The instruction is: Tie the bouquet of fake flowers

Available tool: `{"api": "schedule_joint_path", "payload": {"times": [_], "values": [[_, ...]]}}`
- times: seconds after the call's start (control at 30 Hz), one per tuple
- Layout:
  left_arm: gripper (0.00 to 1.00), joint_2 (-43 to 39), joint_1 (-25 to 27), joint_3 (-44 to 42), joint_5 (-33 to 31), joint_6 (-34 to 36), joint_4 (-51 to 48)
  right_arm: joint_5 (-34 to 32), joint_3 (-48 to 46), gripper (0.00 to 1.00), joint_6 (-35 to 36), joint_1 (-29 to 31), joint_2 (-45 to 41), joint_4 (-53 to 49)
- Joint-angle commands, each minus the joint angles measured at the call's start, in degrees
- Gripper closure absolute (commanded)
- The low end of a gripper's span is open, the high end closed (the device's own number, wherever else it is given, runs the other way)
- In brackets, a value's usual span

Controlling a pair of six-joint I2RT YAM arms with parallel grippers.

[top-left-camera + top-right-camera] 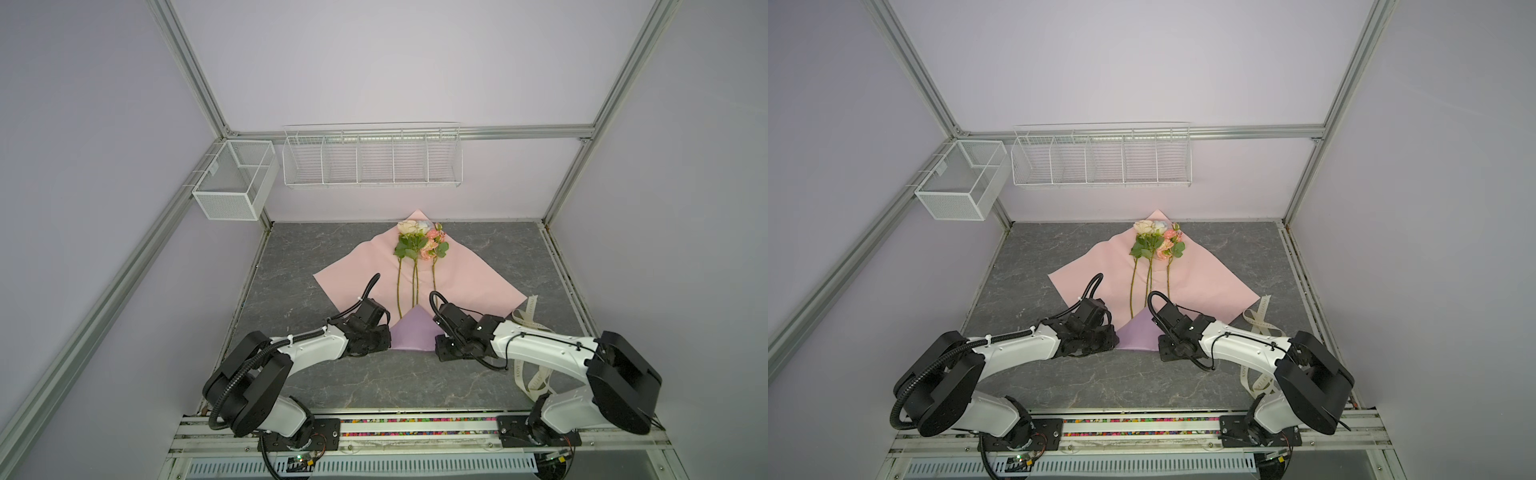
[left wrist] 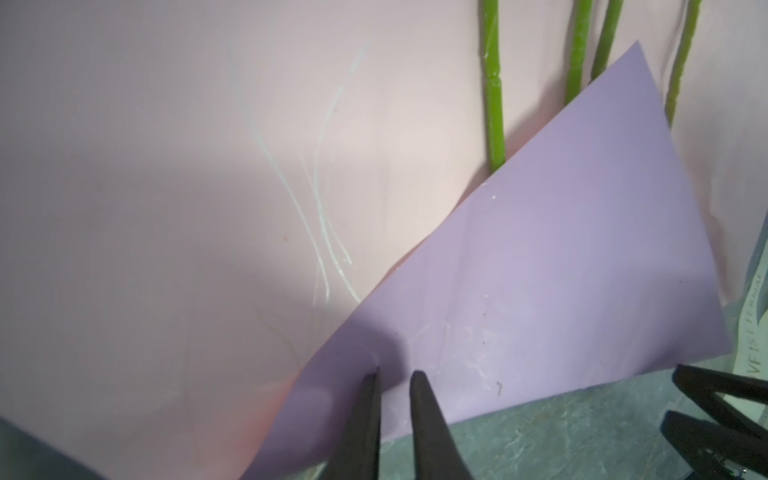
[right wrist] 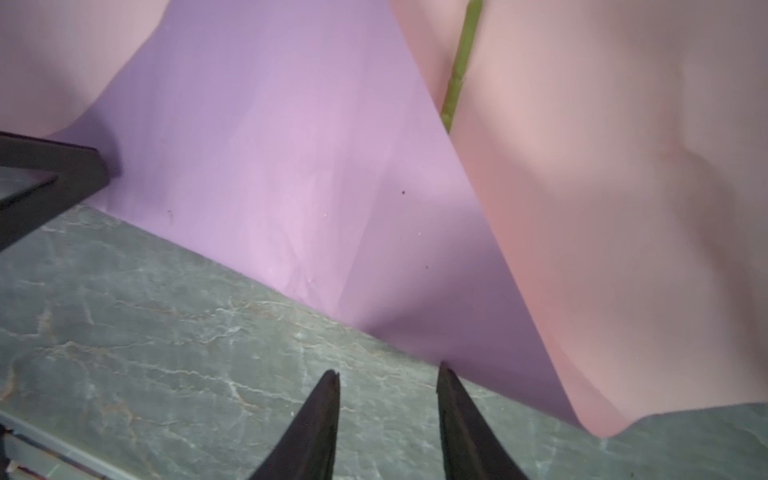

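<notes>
The bouquet of fake flowers (image 1: 419, 245) (image 1: 1156, 243) lies on a pink wrapping sheet (image 1: 353, 270), its blooms toward the back wall. A lilac flap (image 1: 413, 332) (image 2: 561, 249) (image 3: 270, 166) is folded up over the ends of the green stems (image 2: 494, 104) (image 3: 459, 70). My left gripper (image 1: 386, 340) (image 2: 395, 374) sits at the flap's left corner. Its jaws stand a narrow gap apart and its tips rest on the flap's near edge. My right gripper (image 1: 437, 349) (image 3: 388, 370) is open over bare table at the flap's right corner, with one fingertip (image 3: 444, 368) at the paper's edge.
A cream ribbon (image 1: 530, 311) (image 1: 1260, 316) with printed lettering trails along the table's right side and passes under my right arm. A white wire rack (image 1: 372, 158) hangs on the back wall and a mesh basket (image 1: 232, 183) on the left wall. The grey marble table (image 1: 291, 291) ends at metal frame posts.
</notes>
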State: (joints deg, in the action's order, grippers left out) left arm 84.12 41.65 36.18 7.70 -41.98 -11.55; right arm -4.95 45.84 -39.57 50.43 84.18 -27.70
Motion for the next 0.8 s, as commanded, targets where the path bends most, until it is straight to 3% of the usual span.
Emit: {"api": "schedule_joint_path", "payload": {"times": [0.0,0.23,0.77], "values": [[0.83,0.0,0.0,-0.5,-2.9,-0.7,-4.8,-1.1,1.0,0.65,-0.3,-1.2,1.9,-1.7],[0.84,0.9,0.0,-0.8,-3.0,-0.7,-4.5,-1.2,-0.6,0.73,-1.4,-2.9,3.5,-2.3],[0.89,1.6,-0.1,-1.3,-4.5,-0.7,-5.3,-2.3,-4.7,0.7,-1.2,-6.5,-1.8,-5.4]]}}
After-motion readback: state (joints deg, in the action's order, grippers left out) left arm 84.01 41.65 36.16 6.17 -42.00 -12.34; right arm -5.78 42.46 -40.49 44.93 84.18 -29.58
